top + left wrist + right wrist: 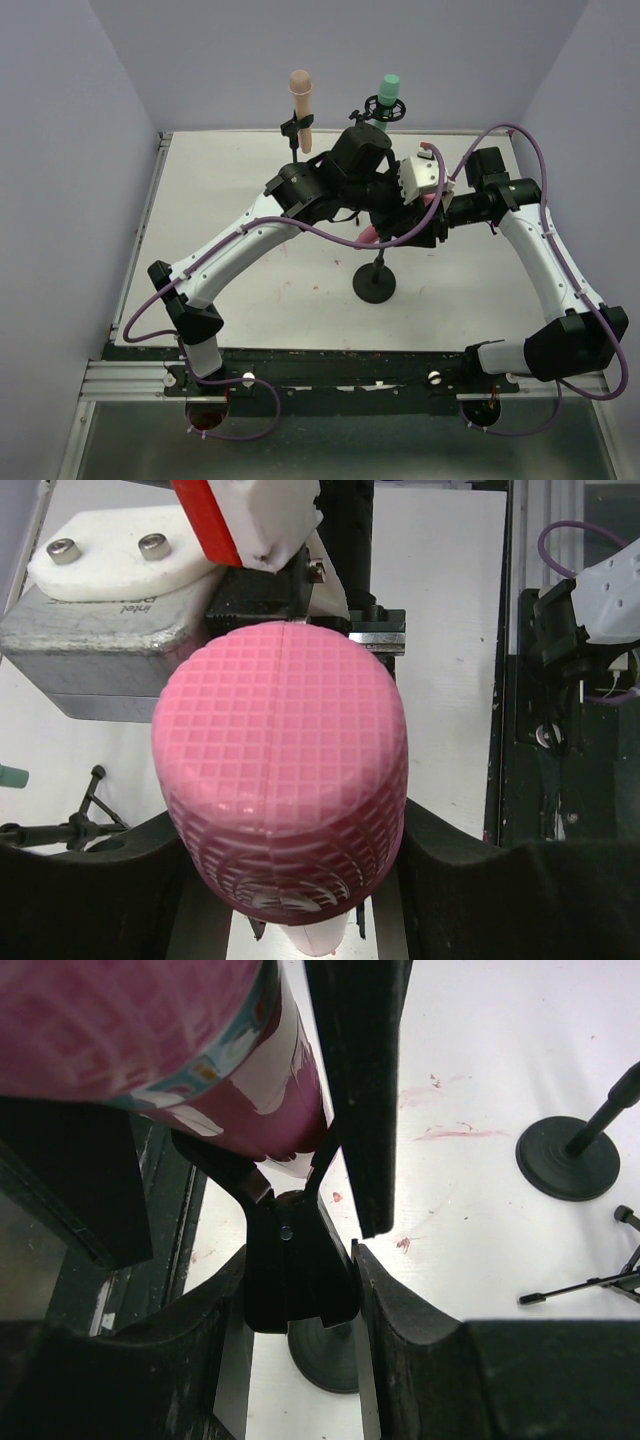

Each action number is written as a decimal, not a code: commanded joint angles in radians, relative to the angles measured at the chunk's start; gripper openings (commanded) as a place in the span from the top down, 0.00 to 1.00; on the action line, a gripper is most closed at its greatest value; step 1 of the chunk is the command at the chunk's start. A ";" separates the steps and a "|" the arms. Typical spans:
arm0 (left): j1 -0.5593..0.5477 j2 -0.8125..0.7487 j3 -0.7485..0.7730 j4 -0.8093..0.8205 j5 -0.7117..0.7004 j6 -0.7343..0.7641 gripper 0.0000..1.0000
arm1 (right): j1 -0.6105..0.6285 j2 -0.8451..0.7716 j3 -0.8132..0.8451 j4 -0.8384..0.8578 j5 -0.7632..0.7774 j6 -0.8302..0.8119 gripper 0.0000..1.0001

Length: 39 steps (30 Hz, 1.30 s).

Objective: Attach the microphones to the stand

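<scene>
table (pixel 250 300): ahead of both arm bases, with the stand base on it.
stand base (pixel 375 285): on the table near its middle, below the two grippers.
rear-left microphone (pixel 301 95): upright at the far edge, left of the rear-right microphone.
rear-right microphone (pixel 388 92): upright at the far edge, behind the grippers.
centre microphone (pixel 280 780): above the table, in front of the rear pair, between the left gripper's fingers.
left gripper (pixel 290 870): closed around the centre microphone's head, left of the right gripper.
clip (pixel 290 1295): between the right gripper's fingers, against the centre microphone's body.
right gripper (pixel 297 1260): clamped on the clip, above the table.
</scene>
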 commanded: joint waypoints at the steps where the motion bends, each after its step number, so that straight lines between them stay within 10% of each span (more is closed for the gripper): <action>1: -0.008 0.038 0.010 0.032 -0.039 -0.019 1.00 | 0.018 -0.034 -0.012 0.028 -0.063 0.000 0.66; 22: -0.005 0.008 -0.030 0.084 -0.058 -0.077 0.94 | -0.022 -0.061 -0.034 0.040 -0.101 0.009 0.15; 30: -0.002 -0.038 -0.053 0.122 -0.087 -0.123 0.46 | -0.037 -0.063 -0.038 0.040 -0.107 0.008 0.09; 39: 0.009 -0.118 -0.168 0.205 -0.098 -0.159 0.25 | -0.059 -0.072 -0.055 0.043 -0.124 0.006 0.06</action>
